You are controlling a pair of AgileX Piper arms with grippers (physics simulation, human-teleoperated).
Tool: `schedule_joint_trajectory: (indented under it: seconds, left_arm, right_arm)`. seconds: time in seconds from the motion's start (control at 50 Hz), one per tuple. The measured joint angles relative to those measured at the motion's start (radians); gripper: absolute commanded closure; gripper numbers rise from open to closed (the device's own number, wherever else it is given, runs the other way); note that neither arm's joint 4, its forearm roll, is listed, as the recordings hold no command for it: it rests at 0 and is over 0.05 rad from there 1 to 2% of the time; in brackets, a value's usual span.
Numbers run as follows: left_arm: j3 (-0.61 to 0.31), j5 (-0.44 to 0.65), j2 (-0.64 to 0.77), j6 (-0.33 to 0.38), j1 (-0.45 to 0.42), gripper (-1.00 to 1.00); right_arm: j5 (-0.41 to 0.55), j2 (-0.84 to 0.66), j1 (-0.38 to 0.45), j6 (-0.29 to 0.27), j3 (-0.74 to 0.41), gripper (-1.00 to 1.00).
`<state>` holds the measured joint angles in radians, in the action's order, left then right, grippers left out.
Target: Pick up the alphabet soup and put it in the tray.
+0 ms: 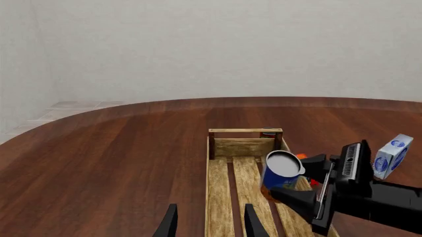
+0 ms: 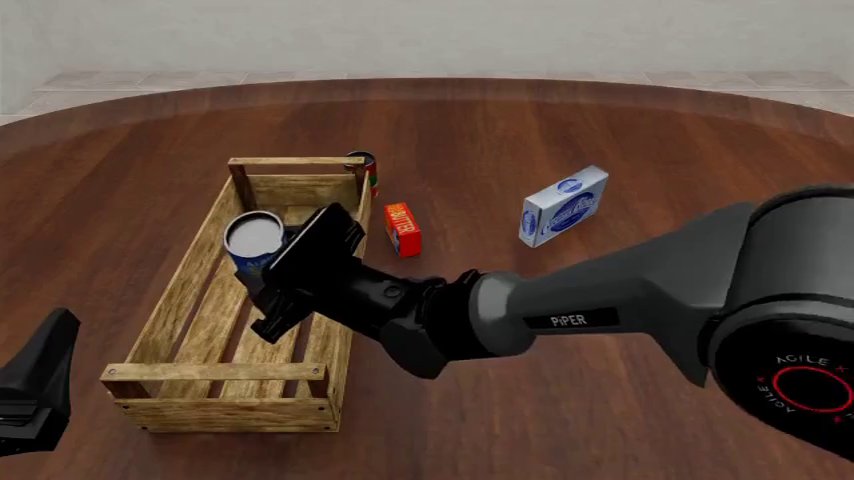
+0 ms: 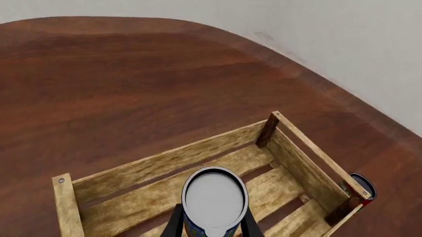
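Observation:
The alphabet soup, a blue-labelled can with a silver-grey top, is over the far half of the tray, a long light-wood slatted crate. My right gripper is shut on the can's sides. The right wrist view looks down on the can's lid, which sits between the two fingers with the crate's slats below. From the left wrist view the can looks slightly tilted. I cannot tell whether it touches the slats. My left gripper is open and holds nothing, near the crate's near end.
A dark can stands just behind the crate's far right corner. A small red box lies to the right of the crate, and a blue-and-white box farther right. The right arm reaches across the crate's right wall.

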<state>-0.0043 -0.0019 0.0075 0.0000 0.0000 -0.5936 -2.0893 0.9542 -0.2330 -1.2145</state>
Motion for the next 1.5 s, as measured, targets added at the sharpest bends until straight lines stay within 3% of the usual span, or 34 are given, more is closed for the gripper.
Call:
schedule_joint_trajectory:
  seconds: [1.38,1.4,1.5]
  left_arm:
    - [0.000,0.000,0.000,0.000,0.000,-1.00]
    - [0.000,0.000,0.000,0.000,0.000,-1.00]
    - [0.000,0.000,0.000,0.000,0.000,-1.00]
  right_arm:
    - [0.023,-0.158,-0.005,0.012,-0.096,1.00]
    - [0.024,-0.158,-0.005,0.011,-0.097,-1.00]
    - [0.028,-0.159,-0.006,0.014,-0.104,-1.00]
